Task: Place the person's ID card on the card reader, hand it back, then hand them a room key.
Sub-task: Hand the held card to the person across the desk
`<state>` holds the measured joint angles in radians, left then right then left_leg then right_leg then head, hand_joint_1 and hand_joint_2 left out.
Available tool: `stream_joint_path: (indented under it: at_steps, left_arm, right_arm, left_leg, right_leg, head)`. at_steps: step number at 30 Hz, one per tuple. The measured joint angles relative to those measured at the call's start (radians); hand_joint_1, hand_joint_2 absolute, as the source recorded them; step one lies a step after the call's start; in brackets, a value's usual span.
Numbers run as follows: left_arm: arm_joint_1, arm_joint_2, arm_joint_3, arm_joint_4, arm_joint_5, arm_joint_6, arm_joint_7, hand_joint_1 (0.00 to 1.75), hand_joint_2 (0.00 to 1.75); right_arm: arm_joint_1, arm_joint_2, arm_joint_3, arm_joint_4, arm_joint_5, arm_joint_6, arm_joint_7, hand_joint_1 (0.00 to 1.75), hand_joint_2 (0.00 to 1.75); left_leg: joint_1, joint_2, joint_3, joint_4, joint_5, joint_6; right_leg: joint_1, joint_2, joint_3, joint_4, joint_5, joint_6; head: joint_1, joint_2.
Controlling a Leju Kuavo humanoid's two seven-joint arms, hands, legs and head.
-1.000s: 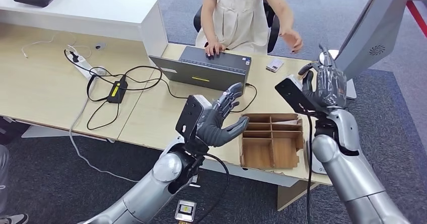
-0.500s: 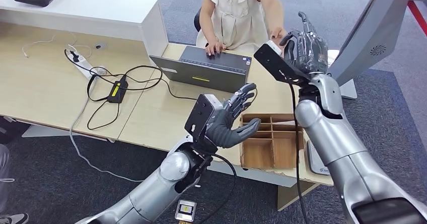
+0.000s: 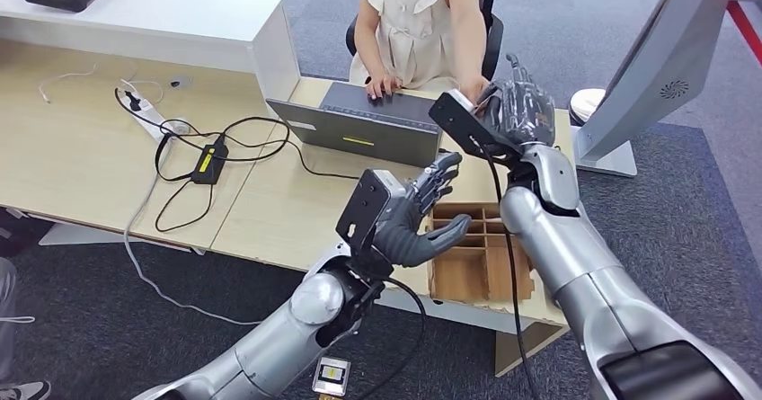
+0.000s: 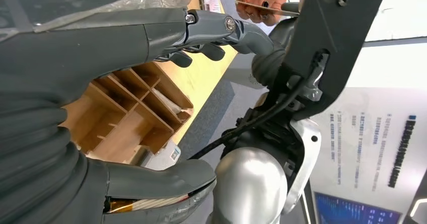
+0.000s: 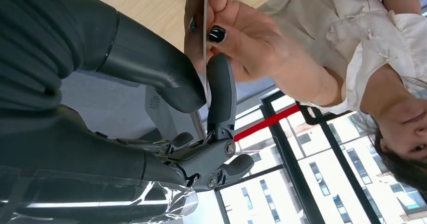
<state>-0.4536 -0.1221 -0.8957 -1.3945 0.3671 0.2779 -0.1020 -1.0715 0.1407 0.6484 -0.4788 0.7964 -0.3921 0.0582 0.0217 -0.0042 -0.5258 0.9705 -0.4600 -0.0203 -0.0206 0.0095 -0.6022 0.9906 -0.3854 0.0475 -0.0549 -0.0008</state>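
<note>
- The right hand [image 3: 518,111] is raised over the far right part of the desk [image 3: 81,162], meeting the person's hand [image 3: 474,90] just right of the laptop.
- In the right wrist view, the card [image 5: 205,43] sits edge-on between the right hand's thumb and a finger, which close on its end; the person's hand [image 5: 236,38] also pinches the same card, so both have hold of it.
- The left wrist view shows the card [image 4: 259,8] as a thin strip at the person's fingers [image 4: 262,0], beside the right hand.
- The left hand [image 3: 409,220] hovers above the near edge of the desk, fingers spread and slightly curled, holding nothing.
- A wooden tray [image 3: 481,256] with compartments sits on the near right of the desk, just under and right of the left hand.
- The person [image 3: 413,22] sits at the far side, their other hand [image 3: 383,85] resting on the far edge of the laptop.
- Black cables [image 3: 211,157] and a power strip [image 3: 153,117] lie on the left of the desk.
</note>
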Motion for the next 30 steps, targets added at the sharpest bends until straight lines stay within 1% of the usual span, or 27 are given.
stream_joint_path:
  at_steps: [1, 2, 4, 5, 6, 12, 16, 20, 25, 27, 30]
  left_arm:
    - [0.0, 0.0, -0.001, 0.001, 0.001, 0.002, 0.001, 0.0, 1.75]
    - [0.0, 0.0, -0.002, 0.002, 0.002, 0.005, 0.001, 0.0, 1.75]
    - [0.0, 0.0, -0.003, 0.006, 0.004, 0.007, 0.001, 0.0, 1.75]
    - [0.0, 0.0, -0.004, 0.007, 0.005, 0.008, 0.001, 0.0, 1.75]
    - [0.0, 0.0, -0.004, 0.008, 0.007, 0.008, 0.001, 0.0, 1.75]
    - [-0.001, 0.0, -0.01, 0.022, 0.015, 0.017, -0.002, 0.0, 1.75]
    - [-0.001, 0.0, -0.012, 0.031, 0.015, 0.029, -0.003, 0.0, 1.75]
    - [-0.001, 0.0, -0.013, 0.032, 0.011, 0.053, -0.003, 0.0, 1.75]
    - [0.003, 0.003, -0.013, 0.031, -0.002, 0.087, 0.001, 0.0, 1.75]
    - [0.009, 0.007, -0.011, 0.027, -0.012, 0.101, 0.006, 0.0, 1.75]
    - [0.024, 0.015, -0.004, 0.014, -0.033, 0.121, 0.013, 0.0, 1.75]
  right_arm:
    - [-0.001, 0.002, 0.001, 0.006, 0.001, 0.0, 0.002, 1.56, 1.75]
    - [-0.002, 0.005, 0.002, 0.012, 0.002, 0.0, 0.003, 1.3, 1.75]
    - [-0.005, 0.009, 0.004, 0.023, 0.004, 0.0, 0.004, 0.46, 1.75]
    - [-0.006, 0.012, 0.006, 0.029, 0.005, 0.0, 0.004, 0.18, 1.75]
    - [-0.007, 0.014, 0.007, 0.033, 0.006, 0.0, 0.004, 0.0, 1.75]
    - [-0.01, 0.022, 0.014, 0.057, 0.002, -0.016, 0.001, 0.0, 1.75]
    - [-0.013, 0.024, 0.016, 0.068, -0.046, -0.046, -0.034, 0.0, 1.75]
    - [-0.017, 0.024, 0.003, 0.068, -0.156, -0.098, -0.103, 0.0, 1.75]
    - [-0.008, 0.021, -0.035, 0.05, -0.314, -0.152, -0.204, 0.0, 1.75]
    - [0.011, 0.015, -0.052, 0.025, -0.385, -0.175, -0.234, 0.0, 1.75]
    - [0.068, -0.003, -0.074, -0.036, -0.474, -0.201, -0.242, 0.0, 1.75]
  left_leg:
    - [0.0, 0.0, 0.0, 0.0, 0.0, 0.0]
    - [0.0, 0.0, 0.0, 0.0, 0.0, 0.0]
    - [0.0, 0.0, 0.0, 0.0, 0.0, 0.0]
    - [0.0, 0.0, 0.0, 0.0, 0.0, 0.0]
    - [0.0, 0.0, 0.0, 0.0, 0.0, 0.0]
    - [0.0, 0.0, 0.0, 0.0, 0.0, 0.0]
    - [0.0, 0.0, 0.0, 0.0, 0.0, 0.0]
    - [0.0, 0.0, 0.0, 0.0, 0.0, 0.0]
    - [0.0, 0.0, 0.0, 0.0, 0.0, 0.0]
    - [0.0, 0.0, 0.0, 0.0, 0.0, 0.0]
    - [0.0, 0.0, 0.001, 0.0, 0.0, 0.0]
  right_leg:
    - [0.0, 0.0, 0.0, 0.0, 0.0, 0.0]
    - [0.0, 0.0, 0.0, 0.0, 0.0, 0.0]
    - [0.0, 0.0, 0.0, 0.0, 0.0, 0.0]
    - [0.0, 0.0, 0.0, 0.0, 0.0, 0.0]
    - [0.0, 0.0, 0.0, 0.0, 0.0, 0.0]
    - [0.0, 0.0, 0.0, 0.0, 0.0, 0.0]
    - [0.0, 0.0, 0.0, 0.0, 0.0, 0.0]
    - [0.0, 0.0, 0.0, 0.0, 0.0, 0.0]
    - [0.0, 0.0, 0.0, 0.0, 0.0, 0.0]
    - [0.0, 0.0, 0.0, 0.0, 0.0, 0.0]
    - [0.0, 0.0, 0.0, 0.0, 0.0, 0.0]
  head:
    - [0.0, 0.0]
    - [0.0, 0.0]
    - [0.0, 0.0]
    - [0.0, 0.0]
    - [0.0, 0.0]
    - [0.0, 0.0]
    - [0.0, 0.0]
    - [0.0, 0.0]
    - [0.0, 0.0]
    - [0.0, 0.0]
    - [0.0, 0.0]
